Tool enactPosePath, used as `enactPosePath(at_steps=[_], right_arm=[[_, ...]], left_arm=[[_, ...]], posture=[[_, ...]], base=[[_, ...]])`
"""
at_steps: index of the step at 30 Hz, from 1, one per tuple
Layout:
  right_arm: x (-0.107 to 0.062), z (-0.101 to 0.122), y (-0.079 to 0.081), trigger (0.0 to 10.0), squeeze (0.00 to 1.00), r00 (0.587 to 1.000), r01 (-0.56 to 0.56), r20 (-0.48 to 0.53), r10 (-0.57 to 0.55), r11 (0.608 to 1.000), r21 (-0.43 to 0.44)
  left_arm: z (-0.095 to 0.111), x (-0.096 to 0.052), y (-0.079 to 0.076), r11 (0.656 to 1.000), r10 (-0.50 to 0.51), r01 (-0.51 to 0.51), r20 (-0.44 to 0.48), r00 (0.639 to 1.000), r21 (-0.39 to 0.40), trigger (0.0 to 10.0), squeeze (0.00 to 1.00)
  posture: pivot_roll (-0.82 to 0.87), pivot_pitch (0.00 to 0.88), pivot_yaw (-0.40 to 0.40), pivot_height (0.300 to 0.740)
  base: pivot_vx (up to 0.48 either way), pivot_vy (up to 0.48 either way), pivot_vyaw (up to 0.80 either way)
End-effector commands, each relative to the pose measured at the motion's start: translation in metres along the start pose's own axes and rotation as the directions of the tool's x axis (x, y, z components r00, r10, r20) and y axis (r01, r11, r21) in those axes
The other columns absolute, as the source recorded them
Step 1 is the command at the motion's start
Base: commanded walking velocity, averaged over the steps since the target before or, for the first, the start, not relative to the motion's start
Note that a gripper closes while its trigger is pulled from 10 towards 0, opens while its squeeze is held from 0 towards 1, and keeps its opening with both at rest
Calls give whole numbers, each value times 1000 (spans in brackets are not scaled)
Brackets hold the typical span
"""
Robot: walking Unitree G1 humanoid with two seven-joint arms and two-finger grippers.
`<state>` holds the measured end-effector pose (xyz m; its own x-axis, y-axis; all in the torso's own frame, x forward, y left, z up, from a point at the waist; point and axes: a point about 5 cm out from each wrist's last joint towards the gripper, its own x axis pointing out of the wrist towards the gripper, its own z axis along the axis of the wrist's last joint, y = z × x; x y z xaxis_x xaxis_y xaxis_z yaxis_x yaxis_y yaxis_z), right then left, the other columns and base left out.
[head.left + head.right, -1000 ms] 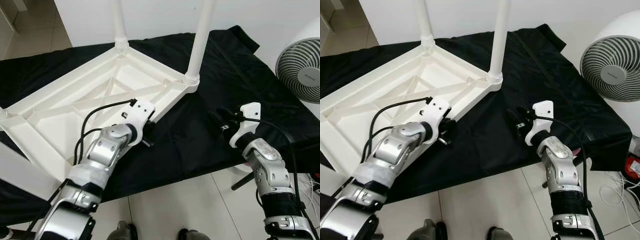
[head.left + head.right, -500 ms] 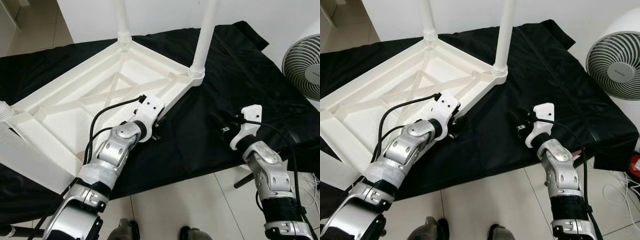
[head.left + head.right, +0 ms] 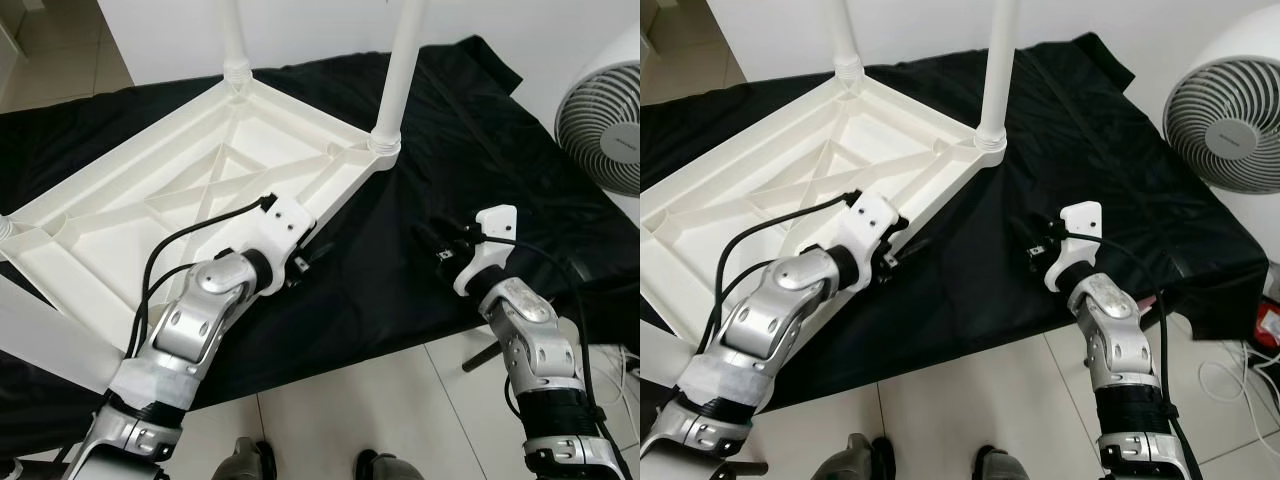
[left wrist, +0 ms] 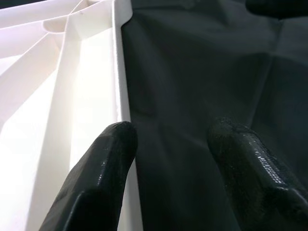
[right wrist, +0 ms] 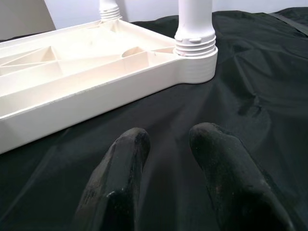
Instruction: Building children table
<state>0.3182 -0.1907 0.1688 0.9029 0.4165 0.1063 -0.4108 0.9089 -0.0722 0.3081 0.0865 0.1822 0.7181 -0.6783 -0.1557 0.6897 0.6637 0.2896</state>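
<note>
Table top (image 3: 180, 190) lies upside down on the black cloth (image 3: 450, 150) so you can fit its legs (image 3: 400, 70), all four already standing; your left gripper (image 4: 168, 139) hovers parted and empty at its near rim, your right gripper (image 5: 166, 139) parted and empty just beside.

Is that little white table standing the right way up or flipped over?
Flipped over. The white table lies top-down on the black cloth, ribbed underside showing, with legs pointing upward.

Both silver arms are reaching forward and down. The left gripper (image 4: 171, 144) is holding its fingers (image 4: 108, 159) apart; the right gripper (image 5: 166, 144) is also showing parted fingers (image 5: 216, 154).
</note>
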Motion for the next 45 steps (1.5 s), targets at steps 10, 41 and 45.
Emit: enactPosePath(at_steps=[10,41,45], right_arm=[[1,-5,2,10000,0,1000,-16,-20,16,1000,16],[1,-6,5,10000,0,998,-54,-35,54,999,4],[3,-6,4,10000,0,998,-59,-36,59,998,1]], left_arm=[[-30,-37,18,997,71,-76,-230,971,-14,10000,0],[-46,-75,15,999,40,-39,-395,918,11,8431,0],[-46,-76,16,999,47,-44,-398,916,19,627,0]], posture=[[-58,154,40,740],[-54,143,32,740],[-48,136,27,740]], base=[[0,0,0],[0,0,0],[0,0,0]])
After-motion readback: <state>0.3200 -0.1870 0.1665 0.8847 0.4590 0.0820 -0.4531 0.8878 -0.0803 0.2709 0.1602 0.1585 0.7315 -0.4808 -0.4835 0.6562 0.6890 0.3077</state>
